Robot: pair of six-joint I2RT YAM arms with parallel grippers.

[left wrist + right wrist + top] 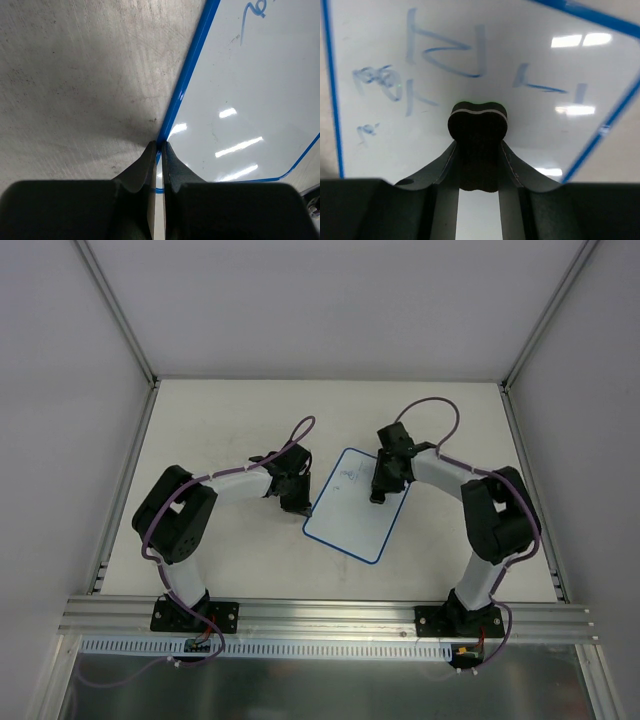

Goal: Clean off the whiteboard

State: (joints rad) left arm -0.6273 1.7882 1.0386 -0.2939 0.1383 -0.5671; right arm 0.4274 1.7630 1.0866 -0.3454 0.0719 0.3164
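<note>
The whiteboard (350,518) lies flat on the desk (250,420) between my two arms, turned at an angle so that one rounded corner points toward my bases. My left tool (160,148) sits at the whiteboard's left edge. In its wrist view the two dark fingers are pinched together with the thin blue rim (187,75) caught between their tips, so it is clamped on the whiteboard itself. Bare, scuffed desk lies to the left of that rim and the glossy white face to the right of it, with bright patches of light reflected in it. My right tool (478,145) is over the whiteboard's far half. Its fingers are closed around a small dark eraser (477,122) that sticks out past the fingertips, with a thin pale stripe and a hint of green running across its end. I cannot tell from these views whether the eraser touches the whiteboard's face or is just above it. Beyond the eraser, blue handwritten marks (445,55) show on the face: bold angular strokes in the middle, a fainter, smudged scribble toward one side, and a couple of short dashes toward the other. In the overhead view the marks sit near the whiteboard's far corner, just beside my right tool.
</note>
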